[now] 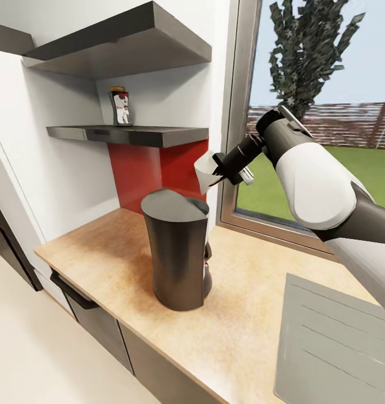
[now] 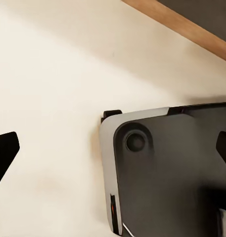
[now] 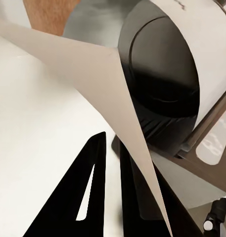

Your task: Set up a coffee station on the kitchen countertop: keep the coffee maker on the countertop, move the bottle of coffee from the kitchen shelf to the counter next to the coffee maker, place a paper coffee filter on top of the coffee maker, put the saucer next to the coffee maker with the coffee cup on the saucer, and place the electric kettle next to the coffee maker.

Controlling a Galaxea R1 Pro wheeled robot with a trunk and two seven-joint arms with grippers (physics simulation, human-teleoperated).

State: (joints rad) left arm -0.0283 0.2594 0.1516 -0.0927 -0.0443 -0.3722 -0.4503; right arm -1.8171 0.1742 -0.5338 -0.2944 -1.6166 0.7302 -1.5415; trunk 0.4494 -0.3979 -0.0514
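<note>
- A kitchen corner by a big window, with a light wood countertop along the wall and a red splashback behind it.
- The right pincer is closed on the paper coffee filter, held in the air above and just behind the coffee maker.
- In the right wrist view the filter fans out over the maker's slanted dark top.
- To do it well, I'd centre the cone over that top, lower until paper touches, then let go gently so it doesn't slide off.
- The bottle of coffee stands on the kitchen shelf.
- The left pincer's fingers are spread apart, holding nothing.
</note>
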